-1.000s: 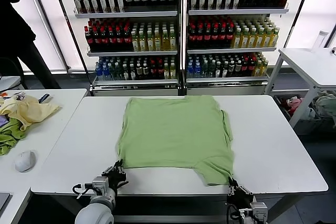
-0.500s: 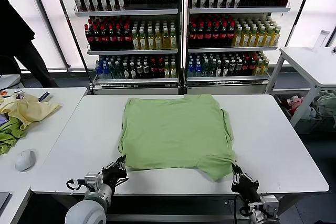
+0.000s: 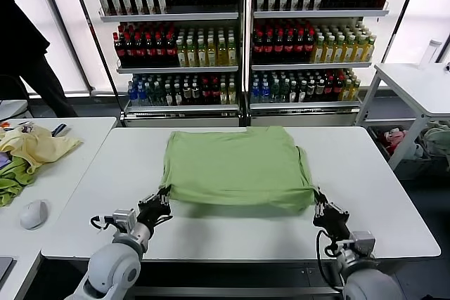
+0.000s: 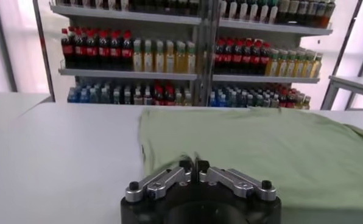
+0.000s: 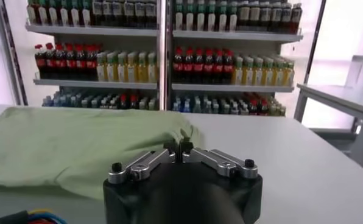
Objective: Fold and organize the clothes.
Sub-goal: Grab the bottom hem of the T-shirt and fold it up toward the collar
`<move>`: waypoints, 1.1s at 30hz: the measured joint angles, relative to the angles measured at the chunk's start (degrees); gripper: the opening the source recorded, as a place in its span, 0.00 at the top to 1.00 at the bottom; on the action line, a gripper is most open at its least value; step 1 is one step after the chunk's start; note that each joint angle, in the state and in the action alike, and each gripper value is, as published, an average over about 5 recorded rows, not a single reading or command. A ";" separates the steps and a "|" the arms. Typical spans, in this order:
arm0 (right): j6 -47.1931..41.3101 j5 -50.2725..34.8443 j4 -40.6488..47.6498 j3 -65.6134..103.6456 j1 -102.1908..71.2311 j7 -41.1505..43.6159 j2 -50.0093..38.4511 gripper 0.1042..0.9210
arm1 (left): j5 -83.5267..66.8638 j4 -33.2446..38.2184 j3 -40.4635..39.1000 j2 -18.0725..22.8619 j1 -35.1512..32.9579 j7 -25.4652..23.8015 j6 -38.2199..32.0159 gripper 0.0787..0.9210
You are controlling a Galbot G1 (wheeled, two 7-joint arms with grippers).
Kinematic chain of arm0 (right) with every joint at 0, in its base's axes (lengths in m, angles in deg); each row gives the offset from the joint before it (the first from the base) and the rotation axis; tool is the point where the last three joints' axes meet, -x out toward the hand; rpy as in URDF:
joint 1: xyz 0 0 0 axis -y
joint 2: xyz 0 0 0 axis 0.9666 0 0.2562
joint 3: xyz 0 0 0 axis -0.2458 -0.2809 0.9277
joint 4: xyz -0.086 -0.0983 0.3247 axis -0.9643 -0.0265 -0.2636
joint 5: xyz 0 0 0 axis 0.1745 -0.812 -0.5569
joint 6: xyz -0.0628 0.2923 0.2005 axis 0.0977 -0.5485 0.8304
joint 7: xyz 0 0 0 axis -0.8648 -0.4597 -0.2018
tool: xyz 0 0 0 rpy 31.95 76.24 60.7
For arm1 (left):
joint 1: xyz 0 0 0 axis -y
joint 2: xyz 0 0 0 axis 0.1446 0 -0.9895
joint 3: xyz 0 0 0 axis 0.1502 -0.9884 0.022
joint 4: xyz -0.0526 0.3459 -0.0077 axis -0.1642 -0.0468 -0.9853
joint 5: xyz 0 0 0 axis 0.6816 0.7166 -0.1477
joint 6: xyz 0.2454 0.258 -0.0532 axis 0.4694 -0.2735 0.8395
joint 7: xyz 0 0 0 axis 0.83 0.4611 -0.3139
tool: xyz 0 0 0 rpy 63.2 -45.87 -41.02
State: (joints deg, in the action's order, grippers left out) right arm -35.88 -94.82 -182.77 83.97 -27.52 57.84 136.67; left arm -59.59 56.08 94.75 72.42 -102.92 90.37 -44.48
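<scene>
Green shirt [image 3: 235, 166] lies on the white table [image 3: 373, 201], its near corners pinched by left gripper [image 3: 163, 200] and right gripper [image 3: 320, 201]. Only the head view shows yellow cloth [image 3: 35, 147].

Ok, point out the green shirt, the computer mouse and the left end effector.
green shirt [image 3: 235, 166], head view, middle of the flat fabric.
computer mouse [image 3: 33, 214], head view, top of its shell.
left end effector [image 3: 163, 201], head view, between fingertips pinching the shirt's near corner.

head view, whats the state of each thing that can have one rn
shirt: spread on the white table, near hem lifted
left tool: shut on the shirt's near left corner
right tool: shut on the shirt's near right corner
yellow cloth: crumpled on the side table
</scene>
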 measured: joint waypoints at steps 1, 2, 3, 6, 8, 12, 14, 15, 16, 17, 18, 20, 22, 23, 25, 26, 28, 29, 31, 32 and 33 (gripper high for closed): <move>-0.04 -0.03 0.80 -0.46 1.00 0.00 -0.26 0.97 | 0.07 -0.96 -0.40 0.02 0.85 0.00 -0.12 0.96; -0.11 -0.03 1.61 -0.94 2.01 0.02 -0.50 0.97 | 0.17 -1.88 -0.78 0.05 1.67 0.00 -0.24 0.96; -0.19 0.00 2.41 -1.44 3.01 0.04 -0.69 0.97 | 0.31 -2.81 -1.19 0.09 2.48 0.00 -0.35 0.96; -0.45 0.21 4.62 -2.94 5.89 0.16 -1.00 0.97 | 0.93 -5.38 -2.42 0.27 4.66 -0.10 -0.59 0.96; -0.55 0.46 5.97 -3.91 7.62 0.27 -1.04 0.97 | 1.53 -6.87 -3.26 0.43 5.89 -0.20 -0.67 0.96; -0.58 1.17 8.42 -5.79 10.75 0.49 -1.02 0.97 | 3.21 -9.39 -4.84 0.90 7.90 -0.22 -0.71 0.96; -0.55 1.64 9.60 -6.69 12.15 0.62 -0.96 0.97 | 4.09 -10.44 -5.46 1.12 8.73 -0.10 -0.71 0.96; -0.55 1.89 10.16 -7.12 12.77 0.69 -0.91 0.97 | 4.51 -10.95 -5.71 1.21 9.13 -0.01 -0.70 0.96; -0.57 2.15 10.71 -7.54 13.33 0.79 -0.87 0.97 | 4.90 -11.46 -5.94 1.30 9.50 0.10 -0.70 0.96; -0.63 2.41 11.22 -7.94 13.82 0.88 -0.81 0.97 | 5.25 -11.92 -6.13 1.38 9.82 0.20 -0.69 0.96; -0.72 2.67 11.67 -8.30 14.22 0.98 -0.75 0.97 | 5.58 -12.35 -6.32 1.46 10.09 0.27 -0.67 0.96; -1.02 3.23 12.47 -8.96 14.83 1.20 -0.61 0.97 | 6.14 -13.02 -6.65 1.59 10.47 0.31 -0.61 0.96; -1.42 3.81 13.06 -9.42 15.25 1.41 -0.47 0.96 | 6.65 -13.40 -6.92 1.73 10.66 0.27 -0.55 0.95; -1.62 4.10 13.28 -9.58 15.40 1.51 -0.39 0.94 | 6.89 -13.51 -7.00 1.80 10.71 0.27 -0.53 0.93; -1.97 4.59 13.57 -9.78 15.59 1.65 -0.21 0.89 | 7.36 -13.65 -7.06 1.92 10.77 0.33 -0.53 0.88; -2.11 4.78 13.65 -9.82 15.61 1.70 -0.12 0.85 | 7.59 -13.69 -7.04 1.96 10.77 0.41 -0.54 0.84; -2.34 5.05 13.69 -9.81 15.47 1.71 0.07 0.78 | 8.03 -13.66 -6.94 1.97 10.68 0.64 -0.58 0.78; -2.45 5.14 13.64 -9.71 15.30 1.67 0.15 0.74 | 8.24 -13.58 -6.85 1.94 10.57 0.78 -0.60 0.74; -2.69 5.24 13.37 -9.35 14.75 1.52 0.30 0.68 | 8.58 -13.22 -6.55 1.81 10.25 1.06 -0.62 0.68; -2.82 5.25 13.15 -9.09 14.38 1.41 0.38 0.64 | 8.70 -12.94 -6.34 1.72 10.04 1.22 -0.61 0.64; -2.95 5.25 12.88 -8.77 13.95 1.29 0.45 0.61 | 8.79 -12.62 -6.11 1.61 9.79 1.36 -0.56 0.61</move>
State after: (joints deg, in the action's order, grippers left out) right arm -38.82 -89.56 -169.88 75.20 -13.57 59.13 137.12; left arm -50.81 43.45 88.63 74.03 -93.13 91.73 -45.04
